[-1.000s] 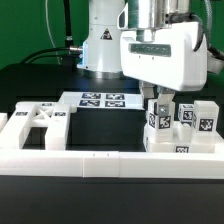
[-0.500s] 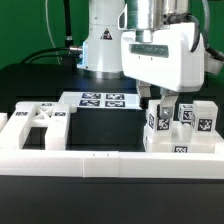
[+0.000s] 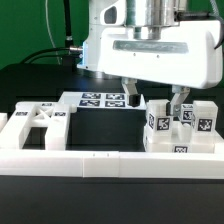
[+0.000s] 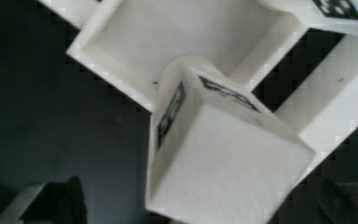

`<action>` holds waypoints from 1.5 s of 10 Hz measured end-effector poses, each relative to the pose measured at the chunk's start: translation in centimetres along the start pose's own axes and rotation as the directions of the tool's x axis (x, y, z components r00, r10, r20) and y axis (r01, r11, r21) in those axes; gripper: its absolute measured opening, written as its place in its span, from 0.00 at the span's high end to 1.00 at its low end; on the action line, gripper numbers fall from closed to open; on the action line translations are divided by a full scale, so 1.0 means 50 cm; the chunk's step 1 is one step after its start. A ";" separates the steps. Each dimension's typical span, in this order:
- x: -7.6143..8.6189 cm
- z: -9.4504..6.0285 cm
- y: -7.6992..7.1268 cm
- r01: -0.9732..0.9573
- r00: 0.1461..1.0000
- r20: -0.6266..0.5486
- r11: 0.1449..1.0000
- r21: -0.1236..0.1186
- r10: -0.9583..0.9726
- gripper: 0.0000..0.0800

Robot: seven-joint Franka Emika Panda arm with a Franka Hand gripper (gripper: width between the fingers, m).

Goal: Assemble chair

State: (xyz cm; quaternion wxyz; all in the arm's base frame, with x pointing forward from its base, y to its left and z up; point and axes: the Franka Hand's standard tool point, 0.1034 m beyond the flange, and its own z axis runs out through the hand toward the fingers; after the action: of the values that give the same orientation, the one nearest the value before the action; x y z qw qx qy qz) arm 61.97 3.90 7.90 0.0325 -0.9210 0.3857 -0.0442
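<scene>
Chair block stands upright between the wide-open, empty jaws; in your wrist view its tag is blurred

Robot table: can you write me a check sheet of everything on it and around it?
Surface: black tabletop, carrying the flat white marker board and a long low white border wall.
Job's things: glossy white X-braced chair back at the exterior view's left; white tagged chair blocks standing at its right.
Clutter: nothing seen.
Grippers: white two-finger gripper open, fingers either side of one block, not holding it.
Cables: black cables beside the white arm.
Surroundings: green backdrop.
</scene>
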 end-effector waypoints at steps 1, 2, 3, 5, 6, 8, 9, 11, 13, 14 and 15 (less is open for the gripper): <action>0.001 -0.001 -0.001 0.085 0.996 -0.001 0.996 -0.001 -0.085 0.19; 0.001 -0.001 -0.001 0.139 0.990 -0.001 0.990 -0.001 -0.139 0.19; 0.001 0.000 0.000 0.212 0.977 -0.001 0.977 -0.001 -0.212 0.19; 0.001 0.000 0.000 0.309 0.951 -0.001 0.951 -0.002 -0.309 0.19; 0.000 -0.001 -0.002 0.383 0.924 -0.002 0.924 0.000 -0.383 0.19; -0.005 0.000 -0.006 0.488 0.873 -0.001 0.873 -0.001 -0.488 0.19; -0.006 0.000 -0.007 0.513 0.858 -0.001 0.858 -0.004 -0.513 0.19; -0.013 0.000 -0.013 0.581 0.814 0.000 0.814 -0.007 -0.581 0.19; -0.014 0.001 -0.013 0.665 0.747 0.000 0.747 -0.007 -0.665 0.19; -0.013 0.001 -0.012 0.728 0.685 0.002 0.685 -0.014 -0.728 0.19; -0.012 0.001 -0.011 0.772 0.635 0.004 0.635 -0.019 -0.772 0.19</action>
State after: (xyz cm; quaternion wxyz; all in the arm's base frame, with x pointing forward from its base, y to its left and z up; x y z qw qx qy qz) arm 61.93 4.70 7.88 0.0011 -0.9977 -0.0441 -0.0522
